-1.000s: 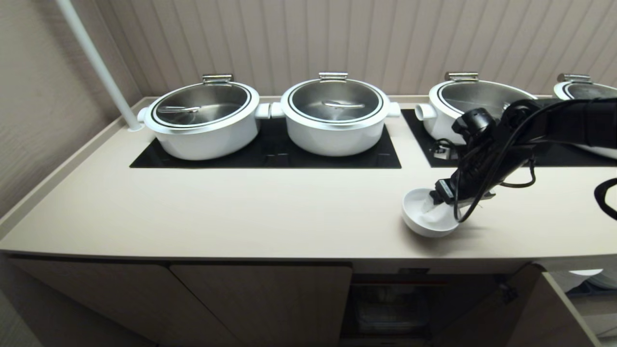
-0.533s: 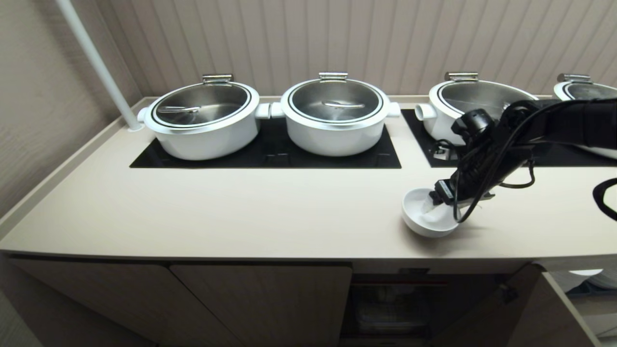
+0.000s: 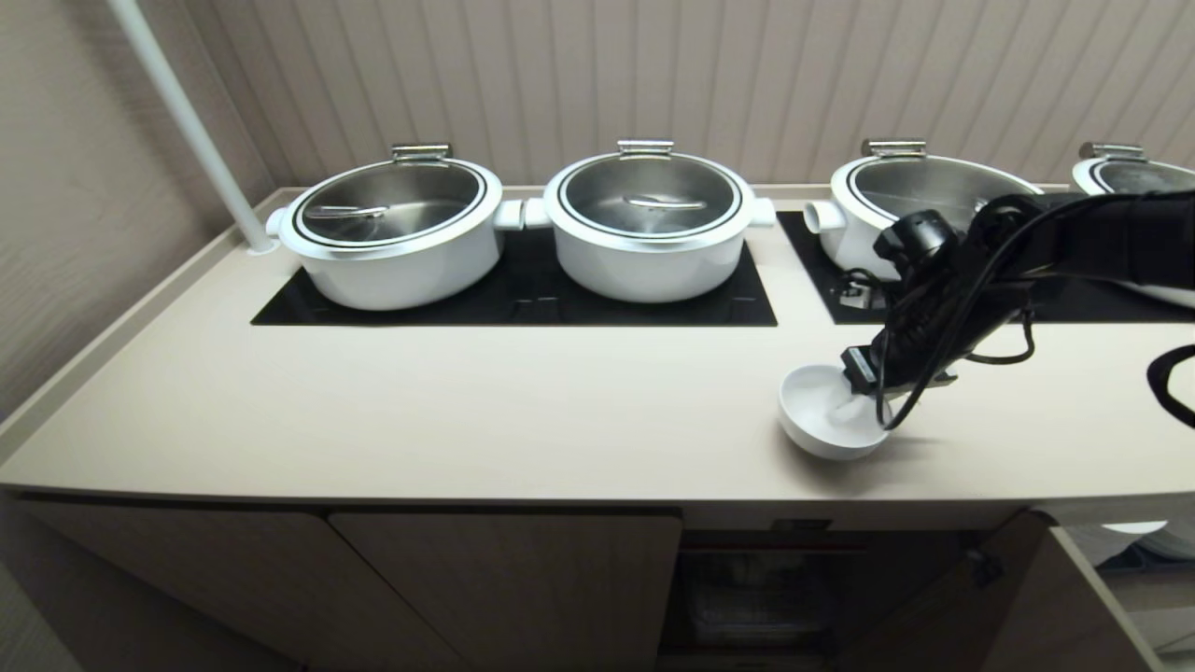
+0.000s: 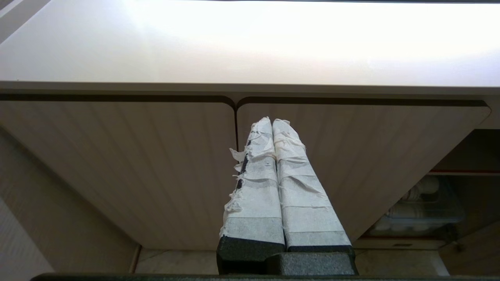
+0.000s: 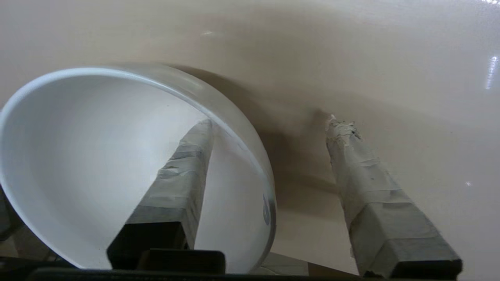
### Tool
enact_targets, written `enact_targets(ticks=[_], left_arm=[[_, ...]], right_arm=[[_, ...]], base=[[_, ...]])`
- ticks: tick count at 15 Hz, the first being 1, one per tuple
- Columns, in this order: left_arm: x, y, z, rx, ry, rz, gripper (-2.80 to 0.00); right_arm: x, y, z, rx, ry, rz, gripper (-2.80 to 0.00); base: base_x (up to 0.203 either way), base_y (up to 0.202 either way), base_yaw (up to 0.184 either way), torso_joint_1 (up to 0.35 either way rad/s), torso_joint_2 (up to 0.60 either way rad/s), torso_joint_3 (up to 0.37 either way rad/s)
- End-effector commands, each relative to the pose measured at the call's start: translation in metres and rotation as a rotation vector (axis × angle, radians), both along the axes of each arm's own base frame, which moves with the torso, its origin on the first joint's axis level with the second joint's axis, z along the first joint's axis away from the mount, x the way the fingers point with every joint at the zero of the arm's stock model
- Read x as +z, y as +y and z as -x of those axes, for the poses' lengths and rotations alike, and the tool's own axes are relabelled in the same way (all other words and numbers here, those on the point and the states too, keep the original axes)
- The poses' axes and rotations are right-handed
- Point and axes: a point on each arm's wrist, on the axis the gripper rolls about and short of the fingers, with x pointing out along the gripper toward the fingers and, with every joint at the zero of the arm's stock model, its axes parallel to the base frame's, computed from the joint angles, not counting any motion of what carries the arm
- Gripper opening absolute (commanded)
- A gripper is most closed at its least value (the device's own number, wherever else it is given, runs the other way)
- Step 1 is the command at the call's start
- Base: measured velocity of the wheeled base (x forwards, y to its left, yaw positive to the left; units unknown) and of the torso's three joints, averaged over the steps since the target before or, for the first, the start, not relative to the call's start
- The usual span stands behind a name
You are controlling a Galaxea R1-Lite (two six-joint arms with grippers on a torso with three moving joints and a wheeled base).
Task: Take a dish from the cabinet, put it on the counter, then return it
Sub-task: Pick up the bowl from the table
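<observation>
Head view, dish (image 3: 822, 411): small white bowl on the counter (image 3: 467, 411), right of the two-pot hob; nothing in it but one finger.
Head view, pots (image 3: 644, 219): white, glass lids on, behind the dish.
Head view, cabinet (image 3: 756, 588): open below the dish, contents unclear.
Left wrist view, left gripper (image 4: 272, 121): jaws closed, empty, before the shut doors.
Right wrist view, right gripper (image 5: 269, 125): jaws apart, straddling the dish (image 5: 97, 156) wall, one finger inside, one outside clear of it.
</observation>
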Motion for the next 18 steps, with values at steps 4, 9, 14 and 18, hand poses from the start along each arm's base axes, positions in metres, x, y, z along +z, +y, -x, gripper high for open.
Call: enact_targets(ticks=[4, 9, 14, 18], left_arm=[[0.0, 0.0, 0.0, 0.0, 0.0, 0.0, -2.8], [0.0, 0.0, 0.0, 0.0, -0.001, 0.001, -2.8], [0.0, 0.0, 0.0, 0.0, -0.001, 0.001, -2.8], [0.0, 0.0, 0.0, -0.001, -0.001, 0.001, -2.8]], right_arm=[[0.001, 0.002, -0.002, -0.036, -0.018, -0.026, -2.8], [0.003, 0.003, -0.001, -0.036, -0.023, -0.027, -2.8], [0.009, 0.003, 0.003, -0.04, -0.031, -0.032, -2.8], [0.014, 0.001, 0.011, -0.063, -0.028, -0.044, -2.8]], base=[[0.0, 0.0, 0.0, 0.0, 0.0, 0.0], [0.0, 0.0, 0.0, 0.0, 0.0, 0.0], [0.0, 0.0, 0.0, 0.0, 0.0, 0.0], [0.0, 0.0, 0.0, 0.0, 0.0, 0.0]])
